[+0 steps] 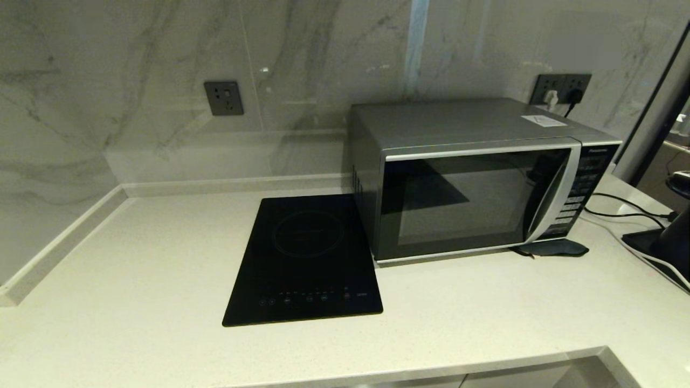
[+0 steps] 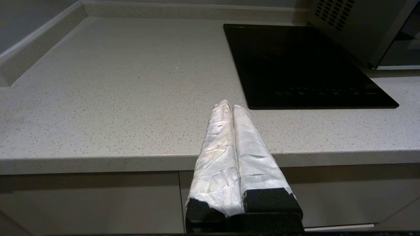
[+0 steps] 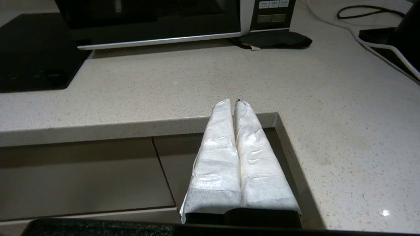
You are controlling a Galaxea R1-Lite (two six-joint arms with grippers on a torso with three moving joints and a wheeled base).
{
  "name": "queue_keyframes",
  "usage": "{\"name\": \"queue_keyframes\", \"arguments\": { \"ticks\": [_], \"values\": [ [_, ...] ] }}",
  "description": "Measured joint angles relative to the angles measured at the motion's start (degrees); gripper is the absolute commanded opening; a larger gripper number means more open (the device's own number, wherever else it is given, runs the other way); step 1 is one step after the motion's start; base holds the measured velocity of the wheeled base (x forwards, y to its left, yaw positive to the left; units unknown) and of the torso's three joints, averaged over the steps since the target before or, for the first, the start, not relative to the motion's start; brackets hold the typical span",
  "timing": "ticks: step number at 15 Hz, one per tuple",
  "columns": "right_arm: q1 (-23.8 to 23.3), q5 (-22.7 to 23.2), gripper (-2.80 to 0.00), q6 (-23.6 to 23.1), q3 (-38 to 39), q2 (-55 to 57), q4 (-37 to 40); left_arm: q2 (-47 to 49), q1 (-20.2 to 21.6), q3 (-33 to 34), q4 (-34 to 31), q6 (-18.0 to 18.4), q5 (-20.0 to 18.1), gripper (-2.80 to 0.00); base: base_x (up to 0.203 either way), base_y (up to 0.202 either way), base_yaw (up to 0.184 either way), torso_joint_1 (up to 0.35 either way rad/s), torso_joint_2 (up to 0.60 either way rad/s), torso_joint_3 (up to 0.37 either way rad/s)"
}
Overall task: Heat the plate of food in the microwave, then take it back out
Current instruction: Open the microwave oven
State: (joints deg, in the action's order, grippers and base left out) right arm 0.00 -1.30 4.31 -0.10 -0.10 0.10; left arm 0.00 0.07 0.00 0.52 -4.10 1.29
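Left gripper [image 2: 232, 106] and right gripper [image 3: 233, 103], cloth-wrapped fingers pressed together, empty, at the countertop [image 1: 161, 258] edge

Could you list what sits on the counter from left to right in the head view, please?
Induction cooktop → microwave → dark cloth → black cables. No plate of food shows.

countertop [image 1: 135, 258] | microwave [image 1: 474, 194] | cooktop [image 1: 307, 258] | dark cloth [image 1: 555, 248]
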Motion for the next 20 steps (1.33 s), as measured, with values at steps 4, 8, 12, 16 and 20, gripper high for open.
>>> {"name": "queue_keyframes", "arguments": {
  "ticks": [4,8,12,16,20],
  "values": [
    [0.00,-1.81,-2.80,4.78,0.07,0.02,-0.02,0.00,0.00,0.00,0.00,0.02,0.00,-2.80,0.000,0.000,0.000,0.000,0.00,0.000],
    [0.00,-1.84,-2.80,4.85,0.10,0.02,0.00,0.00,0.00,0.00,0.00,0.00,-0.02,-2.80,0.000,0.000,0.000,0.000,0.00,0.000],
    [0.00,-1.86,-2.80,4.85,0.10,0.00,0.04,0.00,0.00,0.00,-0.01,0.03,0.00,-2.80,0.000,0.000,0.000,0.000,0.00,0.000],
    [0.00,-1.83,-2.80,4.87,0.10,0.00,0.01,0.00,0.00,0.00,-0.01,0.02,0.00,-2.80,0.000,0.000,0.000,0.000,0.00,0.000],
    [0.00,-1.83,-2.80,4.85,0.10,0.00,0.00,0.00,0.00,0.00,-0.01,0.02,0.00,-2.80,0.000,0.000,0.000,0.000,0.00,0.000]
  ]
}}
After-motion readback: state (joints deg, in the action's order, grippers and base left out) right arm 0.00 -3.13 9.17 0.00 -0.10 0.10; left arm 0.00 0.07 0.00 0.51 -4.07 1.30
